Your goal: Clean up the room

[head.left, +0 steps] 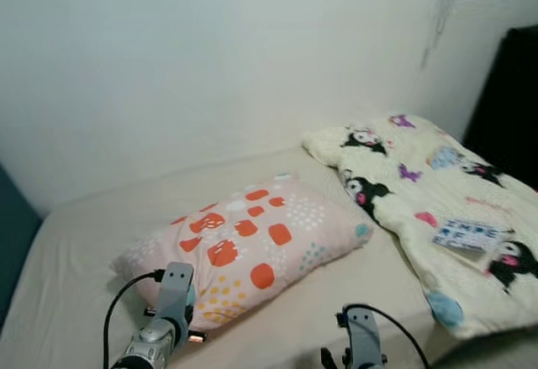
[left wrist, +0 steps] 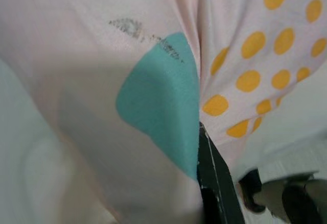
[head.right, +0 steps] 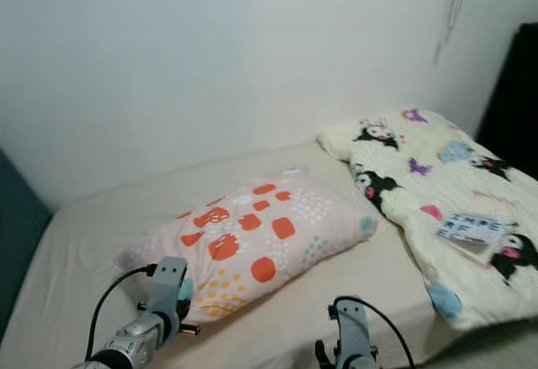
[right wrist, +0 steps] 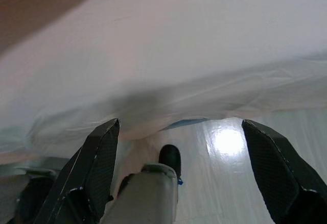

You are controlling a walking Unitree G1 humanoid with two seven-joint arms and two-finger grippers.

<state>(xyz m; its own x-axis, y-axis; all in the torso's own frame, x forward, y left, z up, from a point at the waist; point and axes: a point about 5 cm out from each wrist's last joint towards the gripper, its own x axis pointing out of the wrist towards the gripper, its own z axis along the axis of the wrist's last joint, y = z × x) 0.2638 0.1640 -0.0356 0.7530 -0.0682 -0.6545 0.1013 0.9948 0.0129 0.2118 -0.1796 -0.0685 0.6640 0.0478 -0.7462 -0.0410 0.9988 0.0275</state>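
The step in hand looks like getting hold of the pillow (head.left: 244,247) so it can be set straight on the bed (head.left: 76,243). To do it well, the left gripper (head.left: 187,314) should take a deep bite of cover and stuffing at the near corner rather than a thin fold of fabric, which would slip or stretch when lifted. The lift should be slow, since a soft pillow held at 1 corner sags and drags. If 1 grip is not enough, the right gripper (right wrist: 179,157) could take the near edge further along, so the pillow moves flat.

The pillow lies slantwise in the middle of the bed, pink with orange, teal and yellow marks, its far corner close to the blanket (head.left: 437,209) on the right. The left gripper is at the pillow's near left corner, pressed right up against it. In the left wrist view the cover, with a teal patch and yellow dots, sits hard against 1 black finger (left wrist: 214,183); whether that gripper is spread or pinching the fabric I cannot tell.

The right gripper hangs low at the near edge of the bed, its 2 fingers spread wide and holding nothing, with pale sheet just ahead and shiny floor (right wrist: 225,142) below. It is apart from the pillow.
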